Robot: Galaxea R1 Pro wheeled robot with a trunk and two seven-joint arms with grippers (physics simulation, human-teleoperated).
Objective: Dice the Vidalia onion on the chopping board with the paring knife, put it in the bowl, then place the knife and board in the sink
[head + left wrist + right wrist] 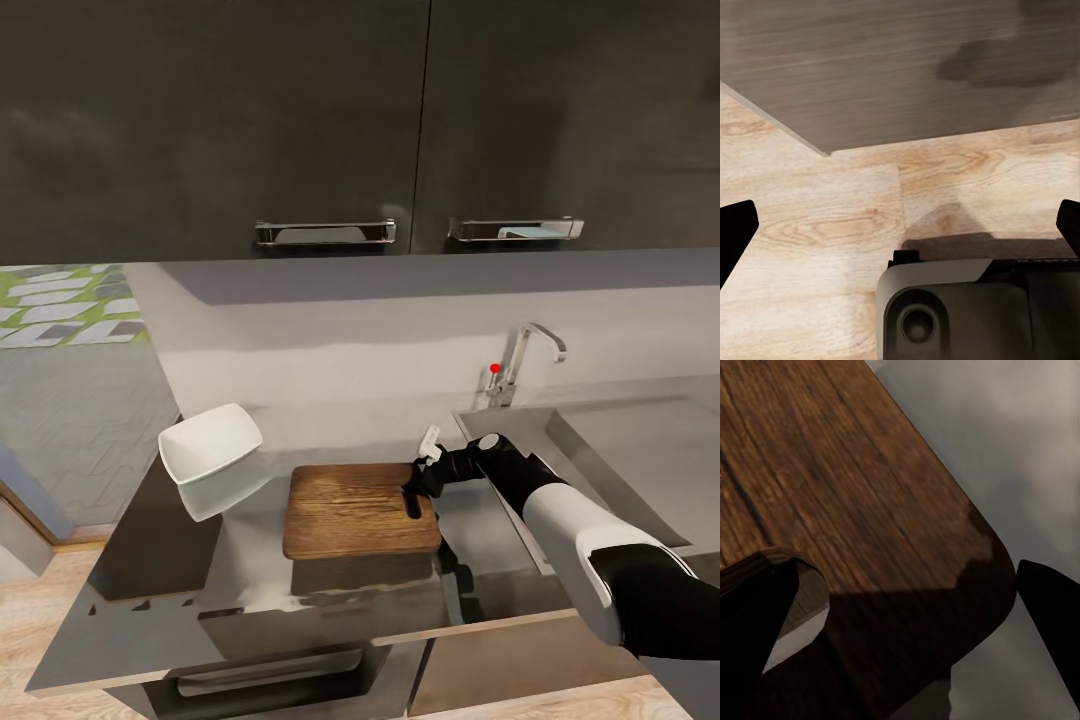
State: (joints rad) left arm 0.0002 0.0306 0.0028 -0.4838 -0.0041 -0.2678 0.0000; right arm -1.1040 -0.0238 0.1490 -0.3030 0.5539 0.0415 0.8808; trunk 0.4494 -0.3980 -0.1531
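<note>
1. Head view: my right gripper [415, 492] sits low over the right edge of the rectangular brown wooden chopping board [355, 510], which is raised off the glossy grey table [150, 590] just left of the grey metal sink [620, 450]. The board's top looks bare. The shallow white squarish bowl [210, 452] stands left of the board, tilted on its reflection, and I see nothing in it. I judge the step in hand to be carrying the board by this edge to the sink; I should keep my grip firm and hold the board level so it clears the basin wall. What I see of the basin shows nothing lying in it.

2. Left wrist view: my left gripper [900, 225] hangs wide open, holding nothing, above the pale wooden floor [832, 225] beside a grey cabinet front [870, 60].

3. Right wrist view: my fingers [1050, 607] straddle the board's rounded corner, closed on it and holding it up; one dark finger overlaps the slot-shaped handle hole. Grey table lies beyond the corner.
</note>
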